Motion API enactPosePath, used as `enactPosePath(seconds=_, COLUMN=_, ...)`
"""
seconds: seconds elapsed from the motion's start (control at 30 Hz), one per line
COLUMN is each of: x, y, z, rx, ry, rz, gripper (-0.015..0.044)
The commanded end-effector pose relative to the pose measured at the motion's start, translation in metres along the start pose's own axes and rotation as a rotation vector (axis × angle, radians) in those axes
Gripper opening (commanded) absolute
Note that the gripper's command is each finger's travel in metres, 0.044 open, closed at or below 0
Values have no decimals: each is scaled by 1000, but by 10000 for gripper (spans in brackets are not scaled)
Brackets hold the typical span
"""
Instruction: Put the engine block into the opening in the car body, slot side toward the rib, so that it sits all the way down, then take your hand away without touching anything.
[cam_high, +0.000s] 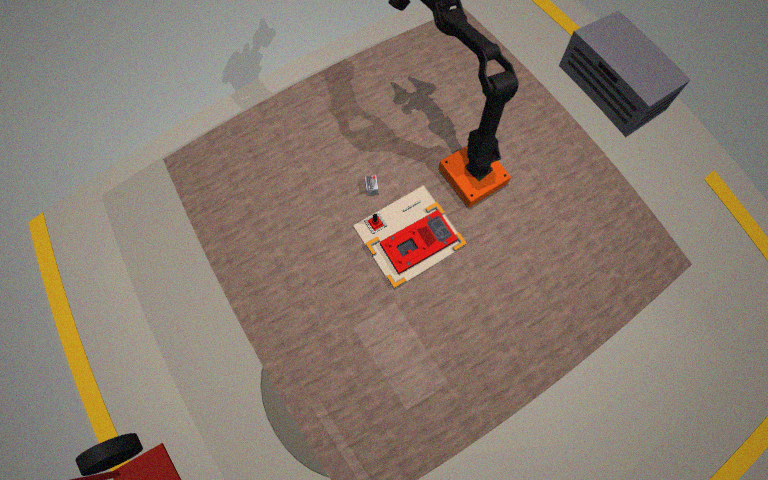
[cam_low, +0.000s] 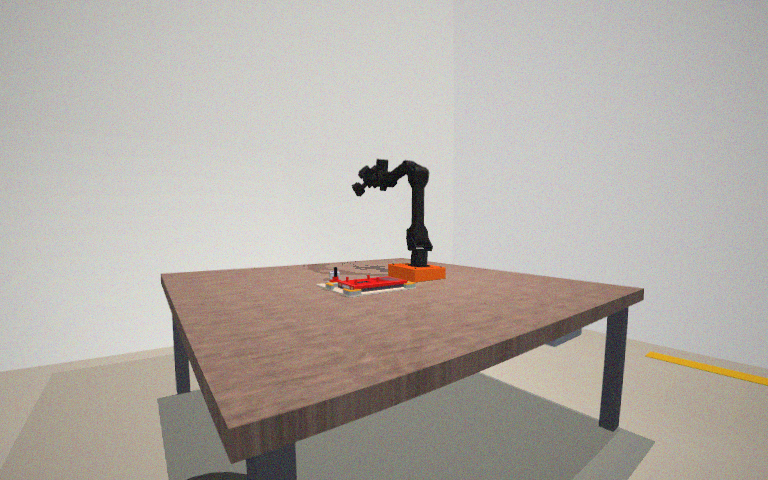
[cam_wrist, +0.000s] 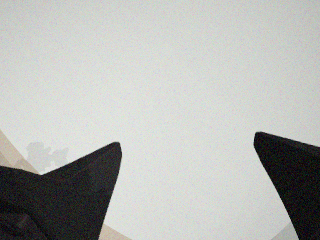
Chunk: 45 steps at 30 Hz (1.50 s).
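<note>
I have the tool (cam_low: 359, 188) high above the table (cam_low: 362, 339), spread wide and holding nothing; through the wrist camera I see only its two dark fingers against pale wall and a strip of floor. The block (cam_high: 372, 185) stands on the bare wood, just beside the far corner of the cream board (cam_high: 396, 206), apart from it. The red body (cam_high: 417, 241) lies on that board, its dark opening (cam_high: 406, 246) unfilled. The arm rises from its orange base (cam_high: 474, 176), near the board.
</note>
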<state>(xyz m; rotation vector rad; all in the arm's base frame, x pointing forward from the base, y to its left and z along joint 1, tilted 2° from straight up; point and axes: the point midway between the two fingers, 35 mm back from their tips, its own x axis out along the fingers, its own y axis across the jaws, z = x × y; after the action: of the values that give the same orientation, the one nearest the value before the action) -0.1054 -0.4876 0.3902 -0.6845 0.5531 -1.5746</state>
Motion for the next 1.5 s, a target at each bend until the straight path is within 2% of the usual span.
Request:
enactPosePath(seconds=0.0, x=4, y=33, z=2, rx=110, ry=29, rz=83, gripper=440)
enactPosePath(seconds=0.37, x=3, y=121, z=19, rx=396, ry=132, rz=304, gripper=440)
enactPosePath(seconds=0.8, x=-19, y=218, z=39, rx=713, ry=335, rz=523, gripper=440)
enactPosePath(seconds=1.17, x=-56, y=295, z=55, rx=928, ry=582, rz=657, gripper=440)
enactPosePath(seconds=1.47, x=-105, y=358, z=67, rx=1051, ry=859, rz=721, gripper=440)
